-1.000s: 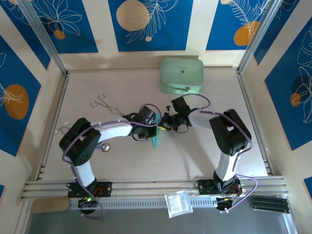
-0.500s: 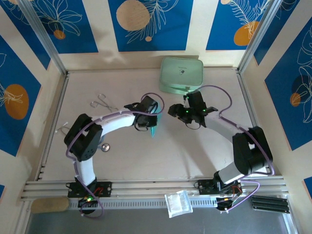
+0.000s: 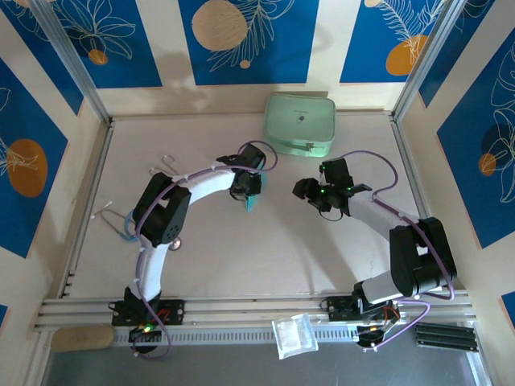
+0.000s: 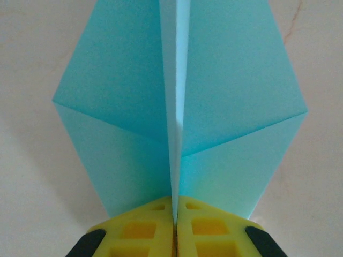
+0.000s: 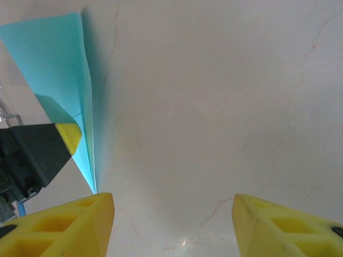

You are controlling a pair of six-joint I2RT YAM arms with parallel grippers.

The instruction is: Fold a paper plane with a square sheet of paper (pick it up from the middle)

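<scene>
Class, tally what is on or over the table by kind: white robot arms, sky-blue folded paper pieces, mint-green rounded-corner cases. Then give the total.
white robot arms: 2 (left arm, right arm)
sky-blue folded paper plane: 1
mint-green rounded-corner case: 1
Total: 4

Left hand pinching paper plane, right hand apart

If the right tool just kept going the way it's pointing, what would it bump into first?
Probably the table. The right tool is open and aims at its bare surface; the paper plane sits off to one side of that line, though depth is unclear.
</scene>
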